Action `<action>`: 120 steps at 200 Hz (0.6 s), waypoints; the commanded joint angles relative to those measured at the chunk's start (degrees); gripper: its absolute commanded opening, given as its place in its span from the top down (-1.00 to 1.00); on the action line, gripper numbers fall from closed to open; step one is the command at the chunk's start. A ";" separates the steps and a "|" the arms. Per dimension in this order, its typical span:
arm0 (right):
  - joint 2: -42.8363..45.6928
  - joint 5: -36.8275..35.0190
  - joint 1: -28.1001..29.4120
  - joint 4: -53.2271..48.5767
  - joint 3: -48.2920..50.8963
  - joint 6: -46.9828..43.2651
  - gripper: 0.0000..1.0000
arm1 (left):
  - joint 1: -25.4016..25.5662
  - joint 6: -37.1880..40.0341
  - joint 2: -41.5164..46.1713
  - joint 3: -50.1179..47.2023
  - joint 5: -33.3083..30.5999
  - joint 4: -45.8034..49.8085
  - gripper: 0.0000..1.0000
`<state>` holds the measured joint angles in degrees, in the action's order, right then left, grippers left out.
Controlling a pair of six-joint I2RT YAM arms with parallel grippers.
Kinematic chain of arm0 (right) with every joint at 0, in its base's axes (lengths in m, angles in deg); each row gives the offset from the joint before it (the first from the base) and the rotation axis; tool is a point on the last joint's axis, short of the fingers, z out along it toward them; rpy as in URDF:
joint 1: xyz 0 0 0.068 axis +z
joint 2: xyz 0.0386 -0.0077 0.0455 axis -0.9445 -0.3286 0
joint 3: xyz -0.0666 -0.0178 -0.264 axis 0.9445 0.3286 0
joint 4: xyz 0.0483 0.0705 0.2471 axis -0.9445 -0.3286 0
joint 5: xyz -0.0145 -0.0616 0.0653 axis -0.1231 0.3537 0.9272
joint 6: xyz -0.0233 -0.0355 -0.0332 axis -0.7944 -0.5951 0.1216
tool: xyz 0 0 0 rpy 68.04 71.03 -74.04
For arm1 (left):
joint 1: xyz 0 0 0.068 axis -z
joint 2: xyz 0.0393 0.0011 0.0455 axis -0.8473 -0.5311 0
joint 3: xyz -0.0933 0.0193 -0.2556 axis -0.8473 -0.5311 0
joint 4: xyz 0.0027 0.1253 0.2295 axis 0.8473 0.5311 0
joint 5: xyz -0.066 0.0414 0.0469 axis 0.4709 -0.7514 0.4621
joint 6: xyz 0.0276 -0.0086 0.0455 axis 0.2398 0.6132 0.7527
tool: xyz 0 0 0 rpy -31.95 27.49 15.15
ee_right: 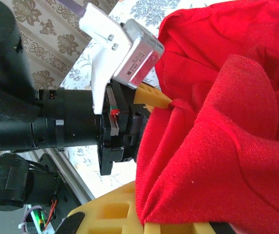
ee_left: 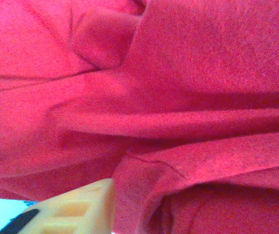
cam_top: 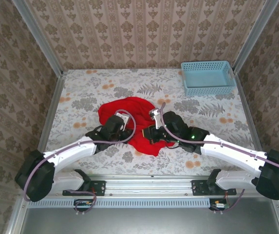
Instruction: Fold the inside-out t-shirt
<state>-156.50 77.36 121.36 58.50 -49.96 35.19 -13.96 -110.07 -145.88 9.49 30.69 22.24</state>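
The inside-out t-shirt (cam_top: 129,108) lies in a crumpled bright red heap on the flowered table, in the middle. My left gripper (cam_top: 123,125) is pushed into the heap's left side. Red folds (ee_left: 178,73) crowd the left wrist view, with one yellow finger (ee_left: 81,209) beside a hemmed fold and the other finger hidden. My right gripper (cam_top: 154,134) is at the heap's near right edge. It is shut on a bunch of the red cloth (ee_right: 236,122), pinched between its yellow fingers (ee_right: 110,214). The left arm's yellow finger (ee_right: 151,97) pokes into the cloth opposite.
A light-blue basket (cam_top: 208,78) stands at the far right corner of the table. Patterned walls close in the table on three sides. A metal rail (cam_top: 144,185) with both arm bases runs along the near edge.
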 commanded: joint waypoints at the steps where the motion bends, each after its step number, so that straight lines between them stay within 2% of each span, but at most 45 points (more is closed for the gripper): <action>1: 2.00 0.42 -1.16 3.95 0.87 1.67 1.00 | 1.29 0.06 -1.03 0.86 0.83 -0.89 0.10; 26: 2.84 1.95 -1.99 5.17 1.42 2.04 1.00 | 0.66 -1.99 -3.21 -0.06 -0.81 -0.89 0.06; 35: 3.65 2.23 -2.17 5.37 1.74 2.05 1.00 | -1.64 -3.58 -4.37 -0.86 -0.12 -1.43 0.06; 49: 4.92 2.42 -2.74 5.11 2.30 2.52 1.00 | -6.69 -5.85 -6.99 -2.34 4.61 -3.37 0.10; 64: 5.86 2.23 -3.28 4.27 2.65 2.82 1.00 | -8.72 -6.53 -8.48 -2.85 6.44 -4.14 0.11; 87: 5.71 0.74 -3.60 3.49 3.41 3.35 1.00 | -4.89 -4.66 -5.54 -1.86 3.58 -2.41 0.03; 120: 3.31 0.68 -3.57 5.21 3.74 4.67 1.00 | 2.72 -1.35 7.13 -3.55 -2.27 -1.66 -0.14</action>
<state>-153.35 78.43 118.08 60.45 -46.36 38.19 -15.18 -113.61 -147.02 7.59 34.32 18.28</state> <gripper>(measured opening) 0.064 0.551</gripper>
